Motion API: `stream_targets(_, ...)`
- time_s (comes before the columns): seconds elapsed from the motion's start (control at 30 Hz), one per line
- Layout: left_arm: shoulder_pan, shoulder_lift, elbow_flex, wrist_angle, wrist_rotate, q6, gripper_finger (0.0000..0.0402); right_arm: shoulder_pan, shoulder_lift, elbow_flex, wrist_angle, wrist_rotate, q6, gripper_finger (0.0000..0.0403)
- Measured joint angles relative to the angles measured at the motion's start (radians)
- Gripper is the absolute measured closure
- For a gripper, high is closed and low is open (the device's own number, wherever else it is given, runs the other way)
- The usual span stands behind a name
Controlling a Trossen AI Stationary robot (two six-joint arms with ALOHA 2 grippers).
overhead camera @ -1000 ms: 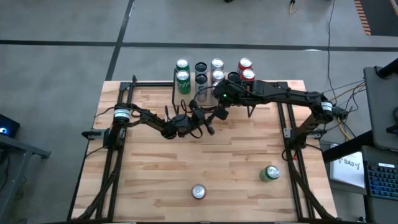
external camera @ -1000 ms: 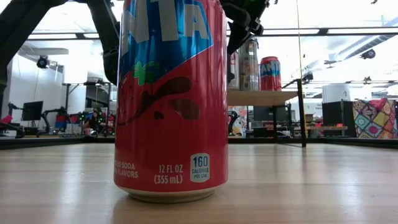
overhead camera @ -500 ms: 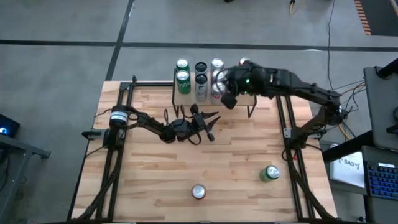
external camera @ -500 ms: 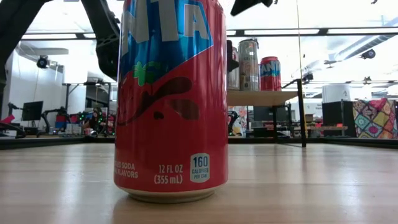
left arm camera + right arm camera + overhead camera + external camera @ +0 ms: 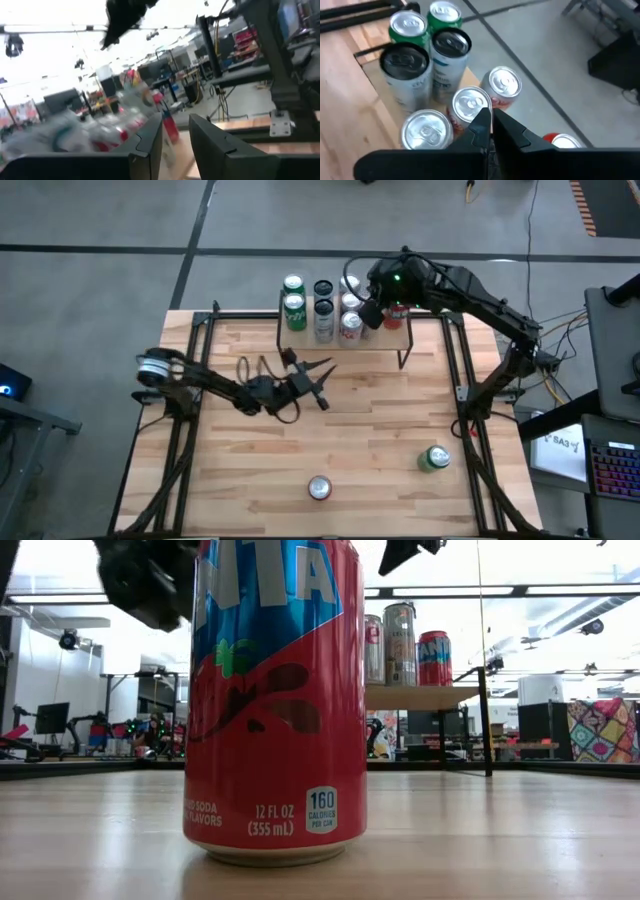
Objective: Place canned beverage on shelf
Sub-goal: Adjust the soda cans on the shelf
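The shelf (image 5: 400,330) stands in the upper middle of the high view, at the far edge of the worktop (image 5: 250,470), and it already carries a group of cans: two green, two dark-topped, several silver and red ones. The right gripper (image 5: 368,315) hangs above these cans with its fingers closed on nothing; in the right wrist view the can tops show directly under it. The left gripper (image 5: 305,380) is lower, in the middle of the frame over the bare worktop, its fingers only a little apart and holding nothing.

Two cans are not yet on the shelf: a red can (image 5: 319,488) at the lower middle and a green can (image 5: 434,458) at the lower right. I judge the task mostly done, with these two left.
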Motion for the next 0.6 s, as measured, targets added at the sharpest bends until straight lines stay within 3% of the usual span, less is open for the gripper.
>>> stream_targets(0.13,-0.002,-0.153,-0.095,-0.005,0.077,0.034,0.032,-0.044,0.024,0.002,-0.021,-0.044,0.018,0.0394)
stream_targets(0.33,-0.002,-0.421,-0.217,-0.142,0.243,0.038,0.032,-0.098,0.05,0.002,-0.069,-0.045,0.101,0.0394)
stream_targets(0.43,-0.001,-0.534,-0.259,-0.229,0.279,0.023,0.032,-0.115,0.057,0.002,-0.087,-0.045,0.14,0.0394)
stream_targets(0.6,-0.001,-0.671,-0.269,-0.235,0.284,0.112,0.032,-0.117,0.078,0.002,-0.096,-0.045,0.183,0.0394)
